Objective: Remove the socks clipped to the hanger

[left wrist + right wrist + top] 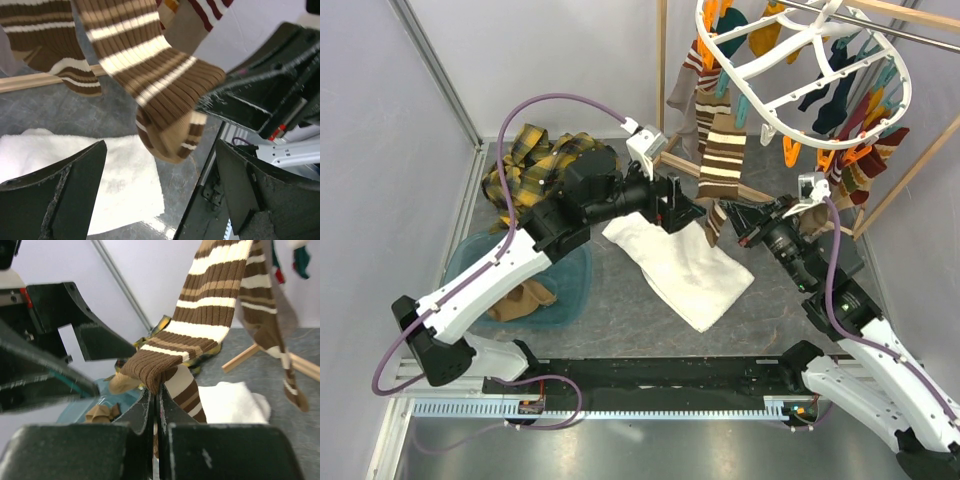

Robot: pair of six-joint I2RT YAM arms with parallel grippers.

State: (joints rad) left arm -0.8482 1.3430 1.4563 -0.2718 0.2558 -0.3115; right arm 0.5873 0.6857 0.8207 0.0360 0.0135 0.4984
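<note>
The white oval hanger (790, 75) hangs at the top right with several socks on orange and teal clips. A brown and cream striped sock (720, 150) hangs down from it. My right gripper (738, 226) is shut on the lower end of this sock; in the right wrist view the jaws (156, 392) pinch a fold of it (150, 367). My left gripper (688, 208) is open just left of the sock's toe. In the left wrist view the toe (170, 135) hangs between the open fingers (75, 185), touching neither.
A white towel (680, 265) lies on the table under the grippers. A yellow-black plaid shirt (532, 160) lies at the back left. A teal tray (570, 285) at the left holds tan socks (520, 300). The wooden rack frame (662, 70) stands behind.
</note>
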